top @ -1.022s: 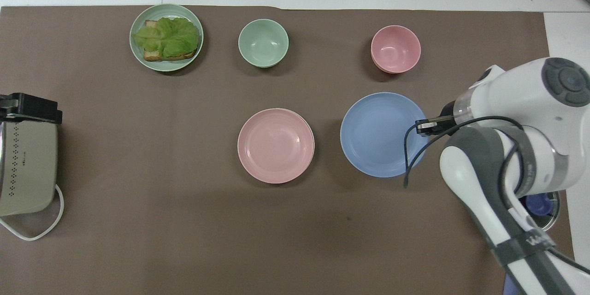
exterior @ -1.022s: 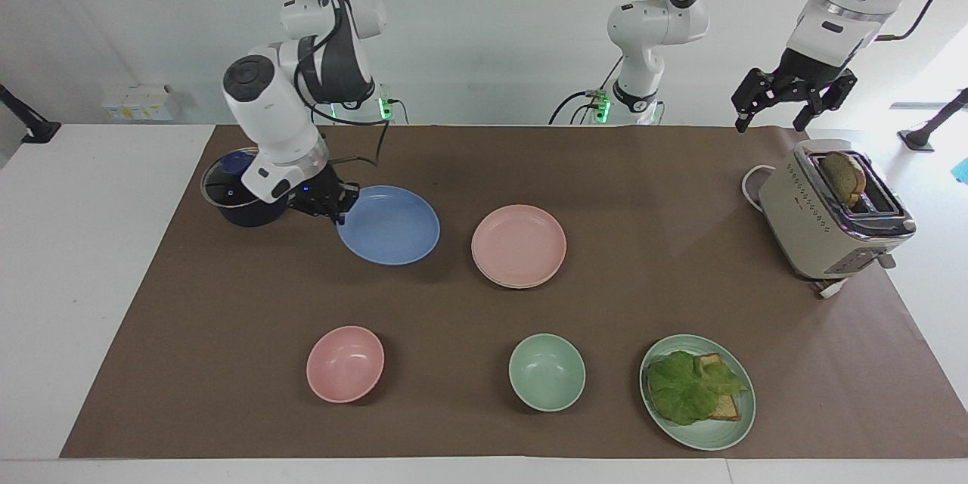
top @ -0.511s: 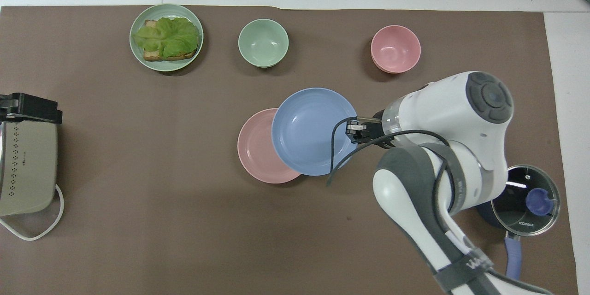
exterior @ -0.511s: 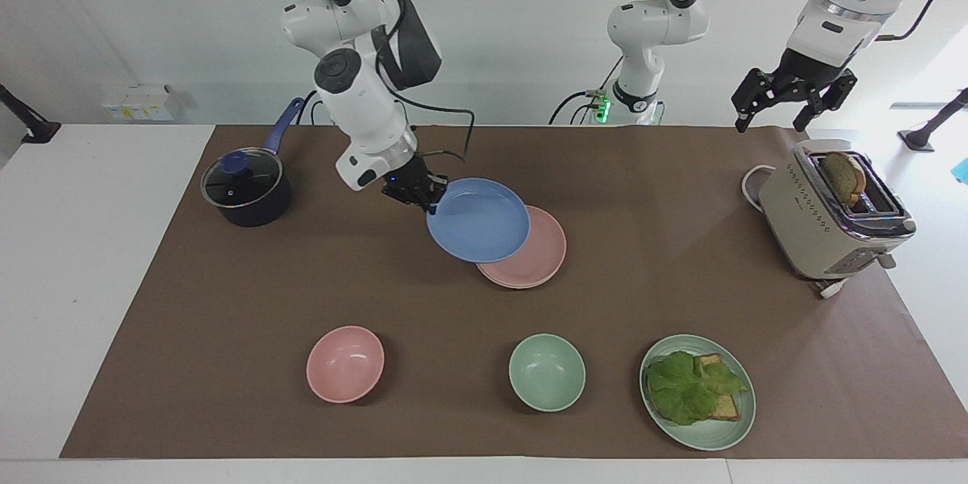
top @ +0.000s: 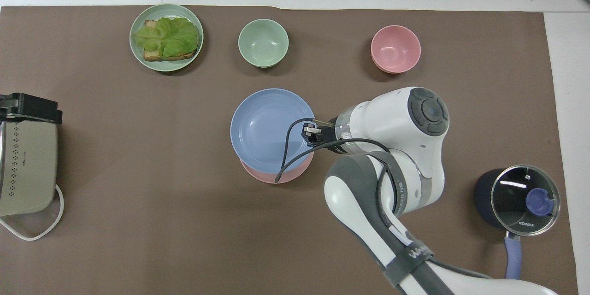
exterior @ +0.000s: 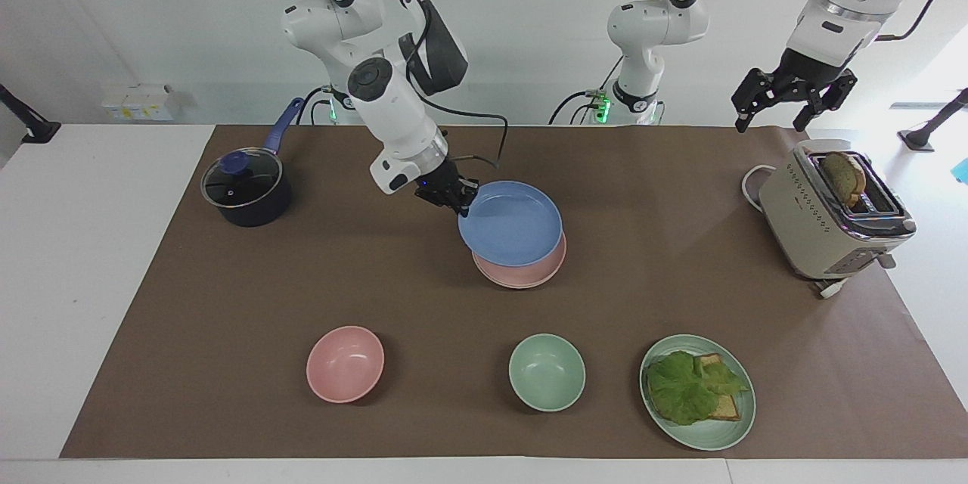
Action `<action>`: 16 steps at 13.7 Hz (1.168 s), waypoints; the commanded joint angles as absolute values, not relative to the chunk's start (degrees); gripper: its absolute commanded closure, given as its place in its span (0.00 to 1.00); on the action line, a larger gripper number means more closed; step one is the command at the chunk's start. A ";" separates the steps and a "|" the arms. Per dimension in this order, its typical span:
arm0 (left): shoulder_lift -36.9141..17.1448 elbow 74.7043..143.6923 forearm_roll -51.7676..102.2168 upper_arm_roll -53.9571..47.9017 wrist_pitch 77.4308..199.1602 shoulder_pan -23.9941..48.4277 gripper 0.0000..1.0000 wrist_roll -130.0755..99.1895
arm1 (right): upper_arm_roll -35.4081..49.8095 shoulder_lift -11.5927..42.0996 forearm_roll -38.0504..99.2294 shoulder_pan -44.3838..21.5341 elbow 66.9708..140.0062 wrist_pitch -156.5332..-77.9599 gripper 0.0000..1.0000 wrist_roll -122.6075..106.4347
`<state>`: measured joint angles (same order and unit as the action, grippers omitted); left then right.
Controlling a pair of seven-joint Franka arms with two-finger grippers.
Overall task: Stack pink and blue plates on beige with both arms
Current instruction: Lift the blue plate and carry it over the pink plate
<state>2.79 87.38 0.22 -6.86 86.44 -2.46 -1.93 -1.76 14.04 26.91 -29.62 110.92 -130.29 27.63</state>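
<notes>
My right gripper (exterior: 461, 206) (top: 309, 134) is shut on the rim of the blue plate (exterior: 510, 225) (top: 269, 124), on the side toward the right arm's end. It holds that plate just over the pink plate (exterior: 522, 276) (top: 276, 176), which lies mid-table with only one edge showing. I cannot tell whether the two plates touch. The beige plate is hidden. My left gripper (exterior: 783, 110) (top: 30, 108) hangs open and empty over the toaster, waiting.
A lidded dark pot (exterior: 243, 189) (top: 516, 198) stands at the right arm's end. A pink bowl (exterior: 345, 364), a green bowl (exterior: 547, 372) and a green plate (exterior: 707, 435) with a lettuce sandwich line the edge farthest from the robots. The toaster (exterior: 820, 227) holds bread.
My right gripper has carried the blue plate from beside the pot toward the table's middle, until it covers most of the pink plate. The left arm has not moved.
</notes>
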 commanded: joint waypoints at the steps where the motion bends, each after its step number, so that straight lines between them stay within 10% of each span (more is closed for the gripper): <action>1: 3.16 87.80 -0.53 -6.68 85.87 -2.20 0.00 -1.76 | -1.67 16.52 28.39 -30.05 110.39 -133.15 1.00 27.77; 16: 3.16 87.80 -0.53 -6.68 85.87 -2.20 0.00 -1.67 | -1.76 18.10 28.39 -29.27 111.80 -133.33 1.00 26.37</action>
